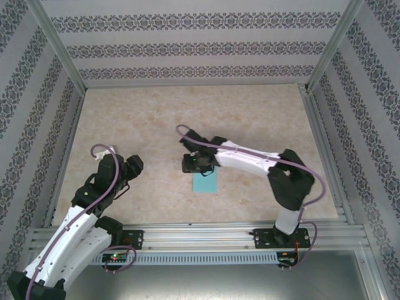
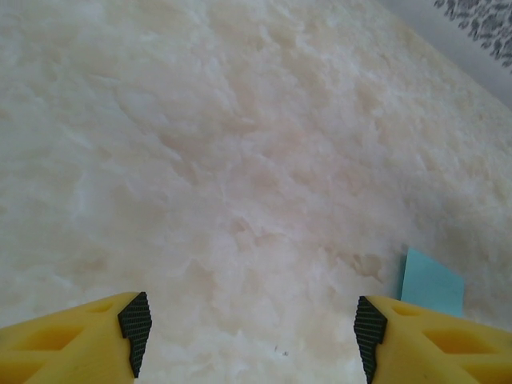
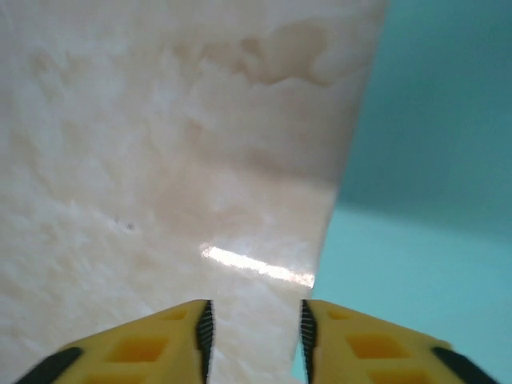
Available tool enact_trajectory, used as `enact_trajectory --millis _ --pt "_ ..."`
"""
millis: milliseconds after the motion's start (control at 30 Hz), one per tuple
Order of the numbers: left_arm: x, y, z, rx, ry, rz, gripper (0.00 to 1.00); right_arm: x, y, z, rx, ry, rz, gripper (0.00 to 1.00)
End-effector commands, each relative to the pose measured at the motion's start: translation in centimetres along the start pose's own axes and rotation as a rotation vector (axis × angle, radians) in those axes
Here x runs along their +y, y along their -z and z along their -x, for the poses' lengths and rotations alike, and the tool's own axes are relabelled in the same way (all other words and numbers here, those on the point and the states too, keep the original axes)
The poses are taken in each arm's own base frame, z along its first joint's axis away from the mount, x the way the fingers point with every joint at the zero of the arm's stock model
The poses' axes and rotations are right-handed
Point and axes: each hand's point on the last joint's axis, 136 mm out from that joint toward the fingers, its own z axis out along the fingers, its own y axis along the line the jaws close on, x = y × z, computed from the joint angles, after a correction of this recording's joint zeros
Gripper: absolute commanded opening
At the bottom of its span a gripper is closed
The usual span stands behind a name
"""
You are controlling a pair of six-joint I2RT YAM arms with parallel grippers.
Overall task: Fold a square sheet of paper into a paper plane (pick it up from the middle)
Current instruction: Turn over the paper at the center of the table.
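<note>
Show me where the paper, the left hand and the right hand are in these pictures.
paper (image 1: 204, 182): top view, middle of its visible turquoise part.
left hand (image 2: 252, 328): left wrist view, gap between its fingertips.
right hand (image 3: 256, 328): right wrist view, gap between its fingertips.

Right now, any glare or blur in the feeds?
Right wrist: a glare streak on the table beside the paper, whose far part looks darker and soft. Left wrist: even light, slightly soft. Top: diffuse, no hard shadows.
</note>
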Motion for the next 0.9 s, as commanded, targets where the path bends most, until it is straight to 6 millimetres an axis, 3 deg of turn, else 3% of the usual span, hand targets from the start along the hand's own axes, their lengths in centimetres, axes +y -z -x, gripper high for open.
enact_trajectory --millis 0,133,333,600,733,867 --pt "-1.6 -0.9 -0.5 0.054 -0.017 -0.064 0.72 0.3 -0.7 0.9 -0.030 -0.145 0.205 0.29" --pt "-3.7 -2.2 -1.7 0.151 -0.031 -0.134 0.72 -0.4 -2.3 0.2 -0.002 -0.193 0.268 0.22" --pt "-6.7 -4.1 -3.7 0.314 -0.038 -0.226 0.67 -2.0 -4.7 -0.7 0.027 -0.226 0.211 0.17" --pt "-8.0 -5.8 -5.6 0.438 -0.033 -0.244 0.56 -3.4 -8.1 -2.7 0.037 -0.365 0.188 0.15" --pt "-8.7 -6.5 -6.8 0.493 -0.046 -0.249 0.50 -2.7 -8.5 -2.8 0.012 -0.403 0.210 0.16" --pt "-9.6 -6.9 -7.7 0.525 -0.069 -0.256 0.42 -1.6 -7.1 -1.7 -0.037 -0.387 0.259 0.18"
